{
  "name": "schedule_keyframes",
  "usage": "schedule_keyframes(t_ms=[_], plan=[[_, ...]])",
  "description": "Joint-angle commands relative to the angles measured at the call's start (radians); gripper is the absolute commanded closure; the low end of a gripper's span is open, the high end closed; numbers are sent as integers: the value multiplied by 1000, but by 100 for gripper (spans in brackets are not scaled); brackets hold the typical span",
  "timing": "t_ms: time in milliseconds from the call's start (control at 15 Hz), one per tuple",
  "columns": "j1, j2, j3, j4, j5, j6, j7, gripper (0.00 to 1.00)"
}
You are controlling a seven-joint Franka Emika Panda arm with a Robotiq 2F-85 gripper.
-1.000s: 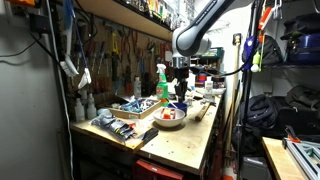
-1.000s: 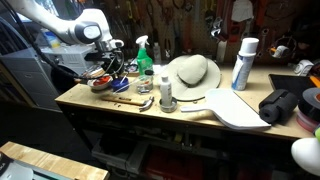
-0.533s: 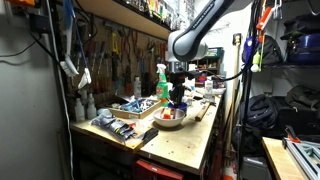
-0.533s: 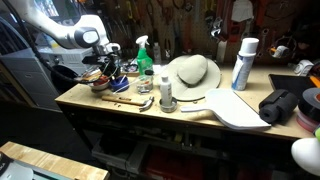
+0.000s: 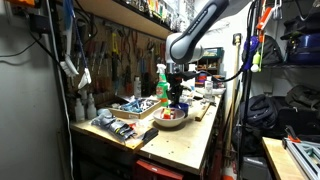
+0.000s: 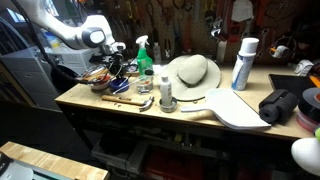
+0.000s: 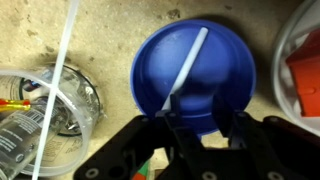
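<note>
In the wrist view a blue bowl (image 7: pixel 195 65) sits on the worn wooden bench, with a white stick (image 7: pixel 190 62) lying in it and slanting toward my left finger. My gripper (image 7: pixel 200 125) hangs right above the bowl's near rim. Its dark fingers (image 7: pixel 166 128) stand apart on either side of the rim with nothing clamped between them. In both exterior views the gripper (image 5: pixel 177 95) (image 6: pixel 110 68) points down over a cluster of dishes (image 5: pixel 170 117) (image 6: pixel 100 80) at the end of the workbench.
A clear plastic cup (image 7: pixel 45 105) with a white stick stands beside the bowl, and a white dish with something red (image 7: pixel 303 70) on the other side. The bench also holds a green spray bottle (image 6: pixel 144 55), a straw hat (image 6: pixel 192 72), a white can (image 6: pixel 243 62) and a tool tray (image 5: pixel 132 106).
The arm has come down a little over the dishes and shifted slightly sideways. Nothing on the bench has moved.
</note>
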Motion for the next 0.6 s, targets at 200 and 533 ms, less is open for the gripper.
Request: schedule_keyframes(t_ms=[200, 533], plan=[[-3, -33, -20, -26, -11, -56, 37, 48], [-1, -106, -3, -50, -3, -124, 7, 59]])
